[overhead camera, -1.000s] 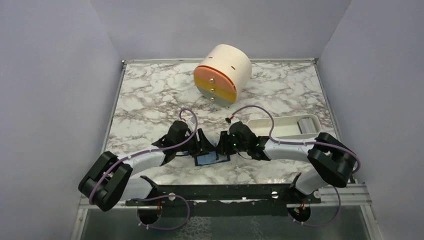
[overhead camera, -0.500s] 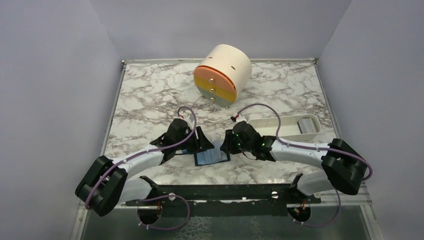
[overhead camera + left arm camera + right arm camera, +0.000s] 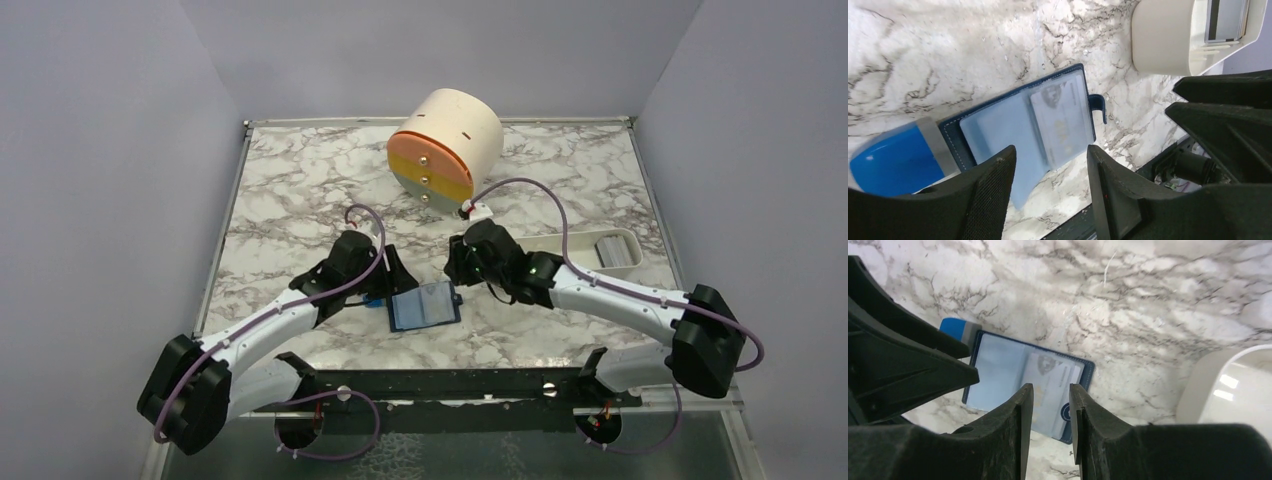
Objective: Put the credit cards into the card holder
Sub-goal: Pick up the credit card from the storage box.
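Note:
The card holder (image 3: 424, 307) lies open and flat on the marble, navy edged with a pale blue inside (image 3: 1013, 127) (image 3: 998, 372). A credit card (image 3: 1060, 117) (image 3: 1053, 377) sits in its right half, under the clear sleeve. More credit cards (image 3: 610, 248) (image 3: 1225, 20) lie in the white tray. My left gripper (image 3: 398, 272) (image 3: 1050, 152) hovers just left of the holder, open and with nothing between its fingers. My right gripper (image 3: 452, 268) (image 3: 1050, 390) hovers above the holder's far right edge, open by a narrow gap and holding nothing.
A small bright blue block (image 3: 375, 300) (image 3: 888, 160) (image 3: 955, 327) lies against the holder's left edge. The white oblong tray (image 3: 560, 262) (image 3: 1168, 40) (image 3: 1233, 385) stands to the right. A round cream drawer unit (image 3: 445, 145) with coloured drawer fronts stands at the back.
Both grippers have pulled back and apart from over the card holder, the right one going farther away. The open holder with its card now shows fully.

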